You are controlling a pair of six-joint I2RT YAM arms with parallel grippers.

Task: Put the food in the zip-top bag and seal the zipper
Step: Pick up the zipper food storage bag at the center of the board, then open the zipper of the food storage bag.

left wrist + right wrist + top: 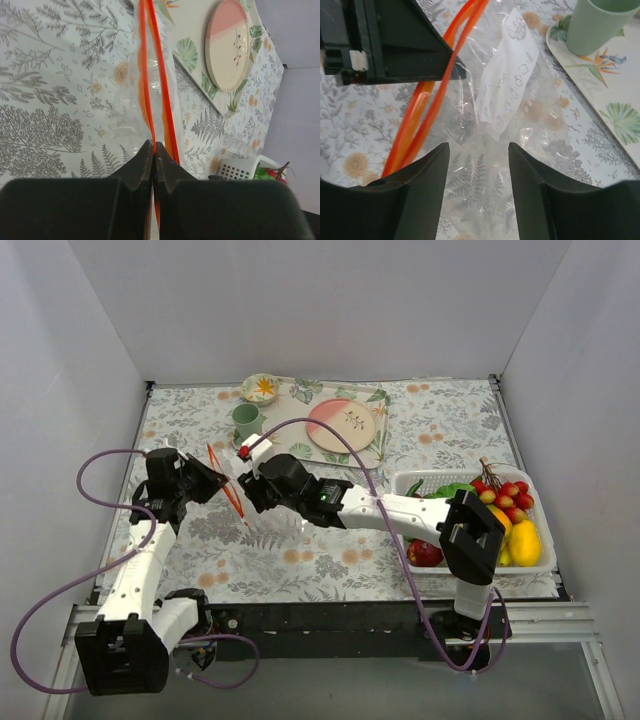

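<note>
Waiting food: the food point(510, 508) is piled in the basket point(420, 478), right of the tray point(300, 430) and nearer the arms. None of it looks to be in the bag yet.
Left gripper: the left gripper point(153, 147) has its jaws pressed together on the zipper point(150, 75), pinching just one of the two red-orange strips, left of the tray's near corner.
Right gripper: the right gripper point(479, 150) has its jaws well apart and grips nothing. It hovers over the clear film, between the left gripper and the tray.
Bag: the bag point(520, 100) is left of the tray, held up by its mouth edge. Its body sags onto the table point(330, 550).
Handling: the bag is likely very light, limp and slick, and it will fold wherever it is unsupported. The zipper is its only firm part, so that is the place to hold. A second grip on the other lip alone, farther along the strip, should pull the mouth open. The fruits look light, hard and round, so they may roll.
Left wrist view: it shows the pinch itself and the two strips running close together toward the tray, with the mouth barely parted.
Right wrist view: it shows the gap between its own fingers, the wrinkles and a white printed patch on the film, and the cup point(600, 25) on the tray beyond.
Top view: it alone shows both arms and the full pile of food, which lies well apart from the bag.
</note>
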